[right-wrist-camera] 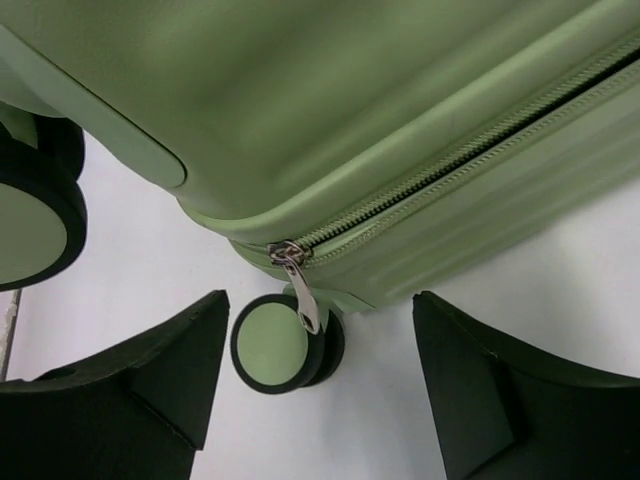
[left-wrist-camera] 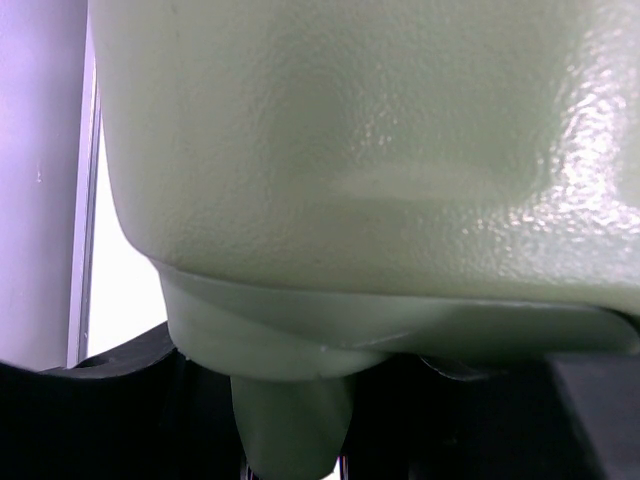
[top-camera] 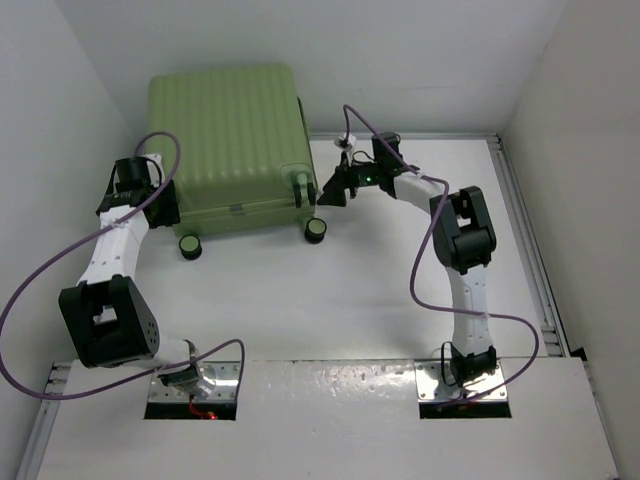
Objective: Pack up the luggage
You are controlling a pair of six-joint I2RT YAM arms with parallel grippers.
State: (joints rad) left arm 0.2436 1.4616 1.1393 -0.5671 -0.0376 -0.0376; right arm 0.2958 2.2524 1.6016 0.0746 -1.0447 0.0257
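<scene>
White walls (top-camera: 400, 60) close tightly round a smooth white table (top-camera: 330, 300), which probably lets things slide. The luggage (top-camera: 225, 140) lies flat and shut, directly ahead of both grippers. The left gripper (top-camera: 165, 202) sits close against its left corner, seemingly bracing it; its jaws grip that corner. The right gripper (top-camera: 332, 190) stands with jaws apart, holding nothing. Just ahead of it sits a wheel (right-wrist-camera: 280, 345), and over that hangs the zipper pull (right-wrist-camera: 303, 300). Zipping looks to be the step in hand — next it must advance, pinch that small tab, then drag it along the track.
</scene>
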